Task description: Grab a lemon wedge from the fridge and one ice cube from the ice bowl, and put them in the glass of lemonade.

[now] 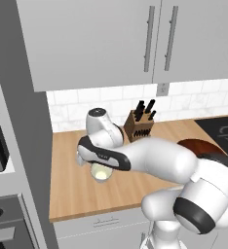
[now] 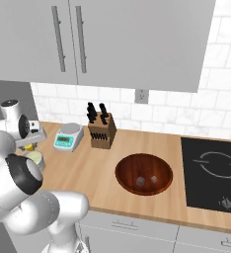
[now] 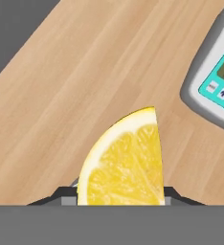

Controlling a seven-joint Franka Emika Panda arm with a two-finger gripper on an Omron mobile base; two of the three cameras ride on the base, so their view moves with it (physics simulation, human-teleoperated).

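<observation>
- My pincer [image 3: 118, 203] is clamped on the lemon wedge [image 3: 123, 165], above the counter [image 3: 85, 72].
- The glass of lemonade [image 1: 101, 173] sits just below; releasing off-centre risks dropping the wedge beside it, near the scale [image 2: 68, 137].
- The ice bowl [image 2: 143, 174] lies far right, its cubes untouched.

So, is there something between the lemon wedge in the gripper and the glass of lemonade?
Nothing visible. The gripper holds the lemon wedge over the counter; the glass of lemonade sits just under the hand. The kitchen scale stands off to the side.
</observation>
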